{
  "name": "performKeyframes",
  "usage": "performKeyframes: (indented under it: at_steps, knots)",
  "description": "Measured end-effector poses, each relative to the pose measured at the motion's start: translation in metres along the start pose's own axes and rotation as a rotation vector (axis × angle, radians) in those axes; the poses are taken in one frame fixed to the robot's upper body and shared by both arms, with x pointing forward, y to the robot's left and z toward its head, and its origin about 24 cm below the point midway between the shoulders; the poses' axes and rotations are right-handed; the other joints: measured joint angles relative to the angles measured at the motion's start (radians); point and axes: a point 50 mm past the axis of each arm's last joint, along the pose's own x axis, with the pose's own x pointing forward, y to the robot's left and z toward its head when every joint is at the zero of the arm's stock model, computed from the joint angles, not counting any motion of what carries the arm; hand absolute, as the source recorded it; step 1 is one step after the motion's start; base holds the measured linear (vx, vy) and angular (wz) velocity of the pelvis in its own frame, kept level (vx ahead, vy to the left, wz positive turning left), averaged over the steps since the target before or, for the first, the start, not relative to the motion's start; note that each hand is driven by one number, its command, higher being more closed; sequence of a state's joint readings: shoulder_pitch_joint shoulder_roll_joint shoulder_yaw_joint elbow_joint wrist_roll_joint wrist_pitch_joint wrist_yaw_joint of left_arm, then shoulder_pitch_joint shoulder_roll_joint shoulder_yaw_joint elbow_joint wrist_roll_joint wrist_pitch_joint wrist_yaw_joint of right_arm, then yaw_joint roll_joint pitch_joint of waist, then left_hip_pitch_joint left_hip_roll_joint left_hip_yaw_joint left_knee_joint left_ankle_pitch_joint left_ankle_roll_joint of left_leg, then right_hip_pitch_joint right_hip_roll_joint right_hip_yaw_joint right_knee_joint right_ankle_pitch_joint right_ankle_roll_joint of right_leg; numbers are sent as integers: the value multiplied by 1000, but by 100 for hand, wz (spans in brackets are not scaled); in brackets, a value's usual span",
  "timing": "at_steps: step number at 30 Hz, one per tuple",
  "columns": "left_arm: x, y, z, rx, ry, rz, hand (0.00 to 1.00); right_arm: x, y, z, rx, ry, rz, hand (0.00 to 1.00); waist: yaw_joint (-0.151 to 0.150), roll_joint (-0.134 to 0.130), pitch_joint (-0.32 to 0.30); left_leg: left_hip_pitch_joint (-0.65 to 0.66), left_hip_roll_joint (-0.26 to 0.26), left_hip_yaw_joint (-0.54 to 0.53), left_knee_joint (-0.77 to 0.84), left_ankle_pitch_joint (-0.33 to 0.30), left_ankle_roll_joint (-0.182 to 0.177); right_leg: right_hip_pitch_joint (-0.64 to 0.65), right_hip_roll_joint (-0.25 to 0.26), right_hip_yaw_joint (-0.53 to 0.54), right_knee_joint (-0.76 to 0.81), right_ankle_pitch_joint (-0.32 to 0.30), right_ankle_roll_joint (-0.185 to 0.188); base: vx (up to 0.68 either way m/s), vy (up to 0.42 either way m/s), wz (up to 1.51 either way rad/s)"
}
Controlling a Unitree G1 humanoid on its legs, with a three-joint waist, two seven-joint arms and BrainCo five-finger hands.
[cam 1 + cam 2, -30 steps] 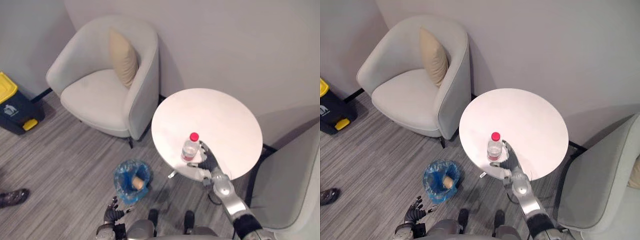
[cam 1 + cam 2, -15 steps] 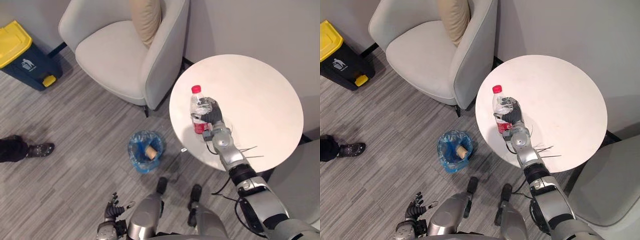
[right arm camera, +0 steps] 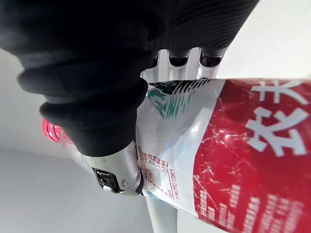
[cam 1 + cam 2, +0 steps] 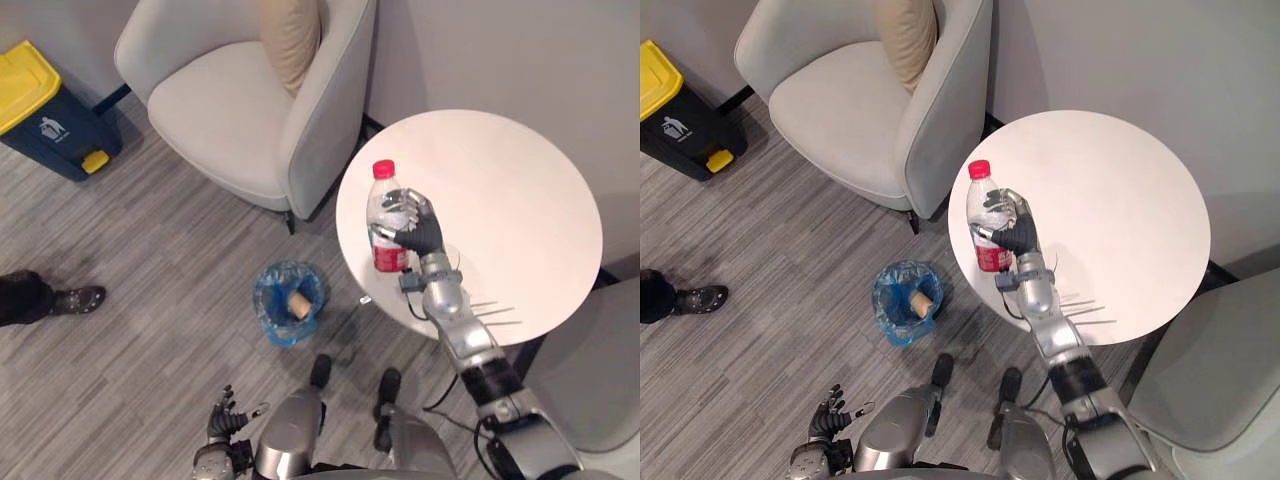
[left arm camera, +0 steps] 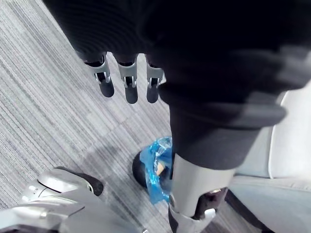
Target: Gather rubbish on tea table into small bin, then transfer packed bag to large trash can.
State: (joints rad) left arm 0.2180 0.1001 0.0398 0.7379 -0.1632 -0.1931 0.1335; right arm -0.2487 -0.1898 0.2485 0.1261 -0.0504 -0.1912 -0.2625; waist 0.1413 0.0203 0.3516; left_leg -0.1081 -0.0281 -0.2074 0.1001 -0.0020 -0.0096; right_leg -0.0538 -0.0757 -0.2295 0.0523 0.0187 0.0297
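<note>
Standing upright over the left edge of the round white tea table [image 4: 505, 190], a clear plastic bottle [image 4: 380, 215] with a red cap and a red label is held in the right hand [image 4: 418, 228]. The fingers and thumb are curled round the bottle's middle, above the label, as is seen closely in the right wrist view, where the thumb [image 3: 114, 160] is pressed against the bottle's side. Whether the bottle's base touches the table cannot be told.

The small bin [image 4: 268, 305], lined with a blue bag, is placed on the grey floor just beside the table's left edge and below the bottle in the head views. A tan, cup-like piece of rubbish [image 4: 298, 300] is seen inside it.

The left hand [image 4: 225, 425] is held low, beside the robot's leg and well apart from the bin, with its fingers [image 5: 130, 87] straight and spread and nothing in them.

The large trash can [image 4: 40, 100], dark blue with a yellow lid, is set against the wall, far from the table. Between it and the table a pale armchair [image 4: 220, 110] with a beige cushion [image 4: 292, 35] is placed. A person's shoe [image 4: 75, 298] is seen on the floor near the trash can.
</note>
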Motion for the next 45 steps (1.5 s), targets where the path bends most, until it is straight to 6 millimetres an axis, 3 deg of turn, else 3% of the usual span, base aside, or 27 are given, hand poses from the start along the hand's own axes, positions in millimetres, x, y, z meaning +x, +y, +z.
performKeyframes:
  at_steps: [3,5,6,7,9,13,16,17,18,19,20,21,24,25,26,27,28,30,31,35,37,39,40,45]
  knots:
    - [0,-2,1,6,-2,-9,0,-15,2,-10,-33,39,22,100,-12,-1,-35,-3,-9,-52,-21,28,-9,24,-13,-91,7,-28,1,63,-41,80]
    - [0,-2,1,6,-1,-9,0,-16,10,-9,-45,31,47,100,-16,0,-43,-10,-9,82,-19,44,16,36,-37,-142,39,-52,1,-12,10,76]
    - [0,-5,-1,2,5,-14,0,-17,13,-8,-56,26,56,100,-19,14,-60,-17,14,188,-14,7,64,36,-38,-166,51,-58,1,-49,52,47]
    - [1,-8,1,-2,3,-17,0,-17,17,-7,-67,19,65,100,-15,14,-71,-18,51,316,-7,-22,66,38,-49,-179,61,-62,5,-38,47,48]
    - [1,-9,0,15,9,-25,0,-18,24,-6,-78,9,94,100,-22,23,-86,-5,77,422,9,-23,64,62,-67,-211,76,-82,29,33,47,51]
    - [0,-10,-8,58,41,-40,0,-22,41,-3,-85,-3,170,100,-16,12,-125,12,38,396,22,-22,59,80,-113,-229,121,-116,66,68,120,33]
    - [-1,-6,-11,84,50,-40,0,-27,49,-13,-79,42,206,100,-15,5,-123,29,-10,374,95,-85,74,79,-199,-235,281,-197,92,53,127,28]
    - [-1,-5,-12,99,55,-42,0,-30,54,-20,-85,73,235,100,-15,2,-121,32,-26,365,129,-117,88,55,-233,-213,395,-220,70,5,108,30]
    - [-2,-3,-14,120,60,-47,0,-33,58,-25,-92,95,260,100,-23,2,-120,35,-35,343,155,-136,102,-8,-258,-155,547,-210,3,34,125,38]
    - [-3,-2,-15,135,61,-50,0,-35,60,-27,-95,102,270,100,-26,2,-116,33,-35,330,169,-143,107,-50,-256,-108,615,-221,-17,50,68,56]
    - [-2,-2,-14,145,60,-55,0,-36,63,-28,-99,106,288,100,-39,-3,-101,25,-35,286,195,-155,109,-104,-213,-14,670,-253,-4,72,22,76]
    - [-1,1,-13,151,57,-49,0,-37,66,-28,-102,104,309,100,-49,-5,-90,7,-35,249,210,-158,112,-152,-160,60,655,-268,7,55,-7,85]
    - [5,5,-2,169,27,-45,0,-32,65,-28,-131,96,319,100,-55,-15,-62,-38,-47,175,240,-162,100,-222,-73,168,506,-257,31,50,-51,100]
    - [7,4,2,176,12,-49,0,-27,63,-26,-150,79,321,100,-59,-19,-45,-72,-64,153,279,-167,84,-238,-76,172,456,-231,41,25,-80,121]
    - [11,4,11,179,-18,-49,0,-16,62,-20,-176,42,325,100,-68,-33,-18,-128,-96,133,372,-190,78,-270,-93,166,425,-154,37,18,-85,111]
    - [14,0,17,175,-35,-54,0,-7,60,-16,-196,20,325,100,-72,-27,3,-163,-100,131,425,-207,72,-290,-95,173,451,-126,52,-24,-114,93]
    - [19,-13,31,164,-79,-84,0,18,52,-10,-271,-18,318,100,-65,19,46,-255,-87,129,504,-225,58,-362,-88,156,502,-133,43,-42,-93,47]
    - [24,-24,45,147,-128,-101,0,41,45,-4,-358,-44,310,100,-40,42,74,-344,-78,127,528,-227,54,-446,-79,151,524,-131,36,-55,-94,19]
    - [27,-27,54,135,-153,-97,0,51,40,-2,-410,-53,315,100,-27,45,101,-377,-74,118,547,-230,49,-475,-75,143,540,-133,29,-43,-83,14]
    - [36,-41,77,110,-207,-105,0,66,19,-4,-510,-35,267,100,-14,48,110,-505,-70,87,625,-241,30,-579,-75,107,605,-151,8,-71,-45,28]
    - [40,-51,94,94,-253,-112,0,75,10,0,-565,-42,233,100,-12,50,111,-581,-82,75,663,-246,23,-653,-89,97,657,-166,2,-114,-8,30]
    - [42,-68,125,17,-335,-115,0,85,-1,9,-601,-67,167,100,3,51,114,-704,-96,72,724,-256,8,-778,-112,93,747,-196,-2,-169,-24,33]
    - [42,-70,128,7,-346,-115,0,86,-2,11,-601,-72,159,100,4,51,115,-718,-98,71,731,-256,8,-792,-116,91,755,-199,-5,-132,-32,31]
    - [30,-100,190,-196,-523,-145,0,108,-15,61,-545,-225,-32,100,7,49,177,-966,-105,60,860,-261,-7,-1030,-152,62,915,-260,-26,-116,-60,34]
